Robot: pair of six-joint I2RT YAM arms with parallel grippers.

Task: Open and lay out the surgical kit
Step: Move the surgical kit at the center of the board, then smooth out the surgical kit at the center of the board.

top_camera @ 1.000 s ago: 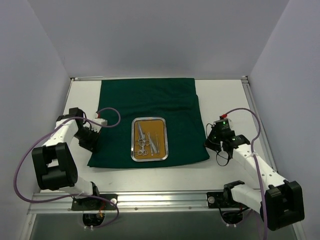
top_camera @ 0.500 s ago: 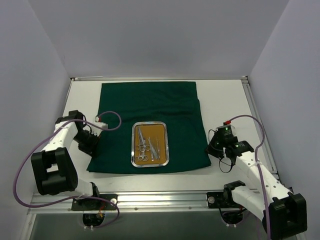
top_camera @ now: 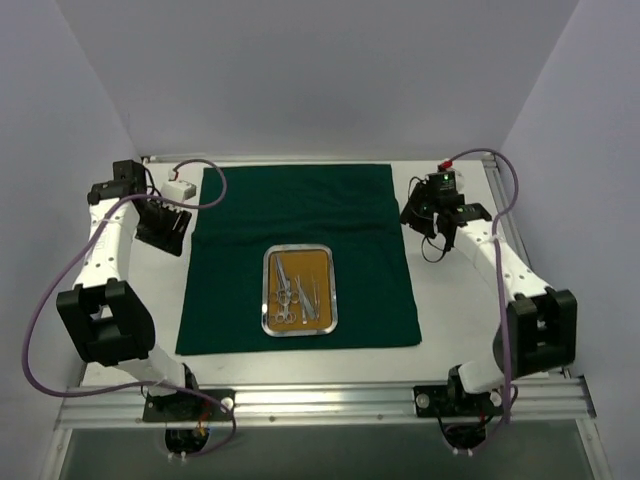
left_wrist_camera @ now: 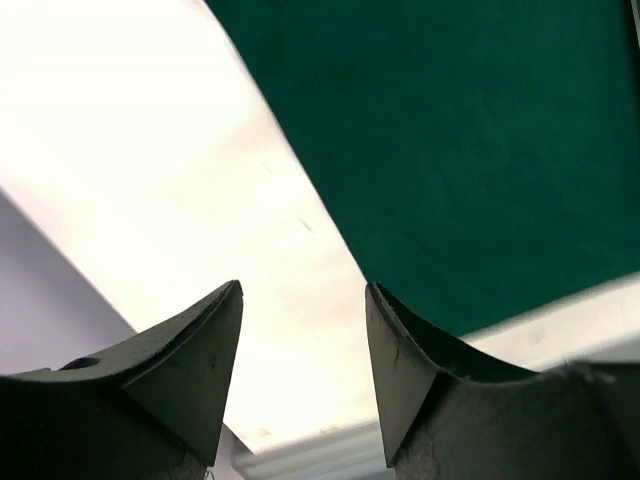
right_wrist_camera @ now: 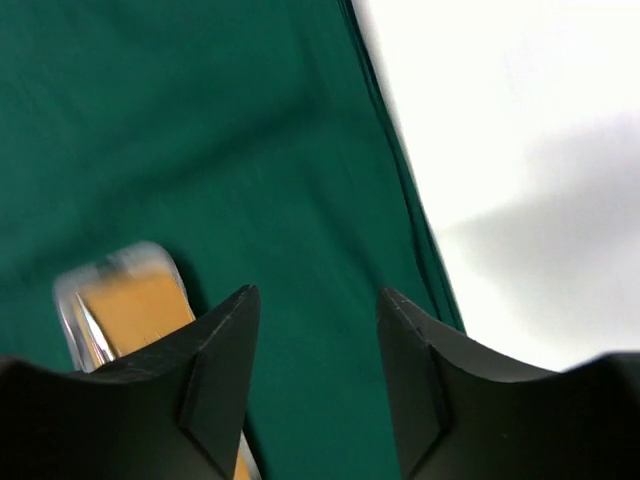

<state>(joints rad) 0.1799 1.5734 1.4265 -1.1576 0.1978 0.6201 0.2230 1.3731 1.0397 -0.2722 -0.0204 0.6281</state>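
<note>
Both left gripper (left_wrist_camera: 303, 290) and right gripper (right_wrist_camera: 318, 292) just released the cloth (top_camera: 300, 210), jaws apart, empty; it lies spread, tray (top_camera: 267, 290) bared.

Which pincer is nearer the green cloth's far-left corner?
Left. The left pincer hovers just off the left side of the green cloth, near that corner; the right pincer is by its opposite, right edge.

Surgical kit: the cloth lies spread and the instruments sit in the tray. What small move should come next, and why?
Probably bring both grippers down to the cloth to grip its far corners. The green cloth lies flat, the right gripper and the left gripper stand open near its far corners, and the instruments lie bunched in the tray.
</note>
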